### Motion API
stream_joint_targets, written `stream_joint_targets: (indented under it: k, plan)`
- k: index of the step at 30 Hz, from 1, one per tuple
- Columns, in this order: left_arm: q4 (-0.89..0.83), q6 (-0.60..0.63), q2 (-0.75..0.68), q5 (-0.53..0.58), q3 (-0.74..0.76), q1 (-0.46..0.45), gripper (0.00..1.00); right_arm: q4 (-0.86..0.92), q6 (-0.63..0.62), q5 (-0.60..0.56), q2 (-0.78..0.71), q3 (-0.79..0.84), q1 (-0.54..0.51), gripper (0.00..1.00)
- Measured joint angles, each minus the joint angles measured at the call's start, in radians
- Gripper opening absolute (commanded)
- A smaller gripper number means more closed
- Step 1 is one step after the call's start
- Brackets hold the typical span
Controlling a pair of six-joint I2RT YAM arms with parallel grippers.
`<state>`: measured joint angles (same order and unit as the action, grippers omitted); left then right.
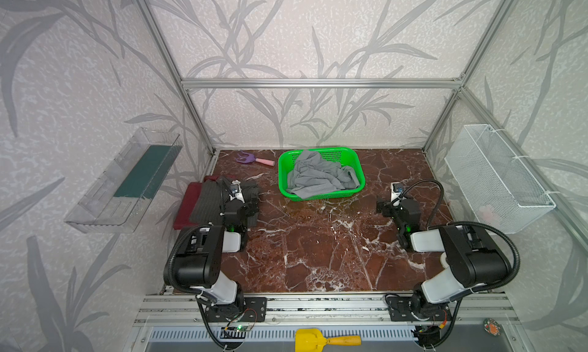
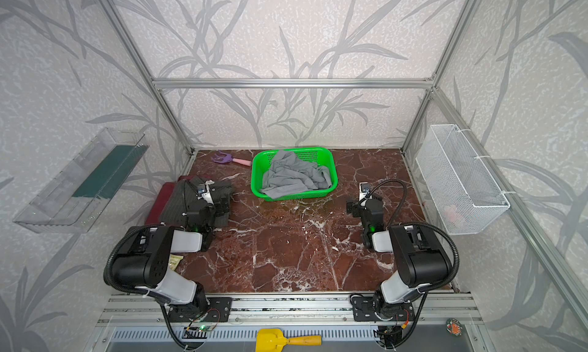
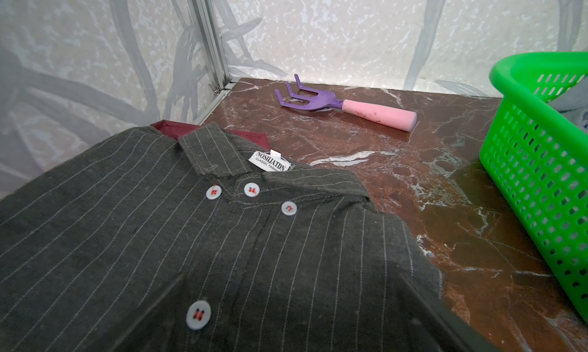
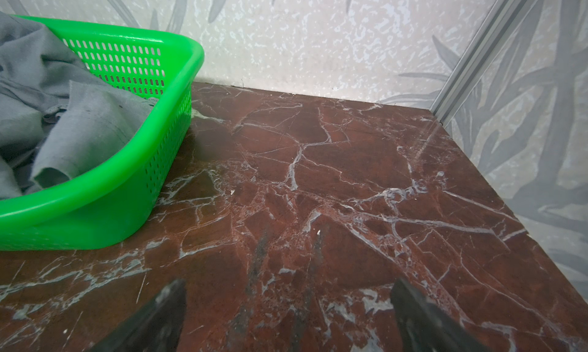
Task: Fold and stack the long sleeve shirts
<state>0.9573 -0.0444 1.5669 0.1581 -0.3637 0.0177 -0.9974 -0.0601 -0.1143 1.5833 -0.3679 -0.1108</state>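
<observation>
The left pincer (image 3: 291,280) is open wide and holds nothing. It hangs right over the folded dark striped shirt (image 3: 191,239); I cannot tell if it touches. That shirt lies on top of the maroon shirt (image 1: 187,204), at the left side of the table (image 1: 318,255). The right pincer (image 4: 288,283) is open wide too, holding nothing, over bare table. The light grey shirt (image 1: 318,175) sits crumpled in the green basket (image 1: 321,194) at the back. A little purple rake (image 3: 343,108) lies near the back corner.
</observation>
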Motion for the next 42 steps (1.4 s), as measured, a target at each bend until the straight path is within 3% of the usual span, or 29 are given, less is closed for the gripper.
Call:
stream_joint_targets:
  k: [9, 16, 18, 21, 24, 26, 29, 33, 38, 42]
  plan:
    - [0.024, 0.027, 0.000, -0.090, 0.014, 0.002, 0.99, 0.000, 0.000, 0.000, 0.000, 0.000, 0.000, 0.99]
    - [0.016, 0.026, 0.000, -0.081, 0.012, 0.002, 0.99, 0.004, 0.001, -0.027, -0.004, 0.000, -0.008, 0.99]
    - [0.010, 0.023, -0.011, -0.068, 0.013, 0.002, 0.99, 0.090, 0.004, -0.121, -0.053, -0.006, -0.039, 0.99]
    - [-0.121, 0.011, -0.110, -0.014, -0.003, 0.000, 0.99, 0.373, 0.016, -0.192, -0.215, -0.119, -0.074, 0.99]
    - [-0.314, -0.033, -0.216, 0.028, -0.121, -0.003, 0.99, 0.536, 0.098, -0.154, -0.324, -0.315, -0.075, 0.99]
    - [-0.435, -0.123, -0.271, 0.066, -0.232, -0.003, 0.99, 0.621, 0.246, -0.069, -0.374, -0.441, -0.041, 0.99]
    - [-0.594, -0.282, -0.346, 0.106, -0.344, 0.006, 0.99, 0.621, 0.431, 0.084, -0.406, -0.487, 0.011, 0.99]
    - [-0.729, -0.422, -0.450, 0.008, -0.380, 0.058, 0.99, 0.740, 0.509, 0.157, -0.328, -0.536, -0.041, 1.00]
    - [-0.818, -0.492, -0.454, -0.112, -0.380, 0.050, 0.99, 1.101, 0.470, 0.140, -0.093, -0.821, -0.162, 0.93]
    - [-0.893, -0.514, -0.397, -0.152, -0.391, 0.013, 0.99, 1.315, 0.408, 0.103, 0.069, -1.061, -0.246, 0.95]
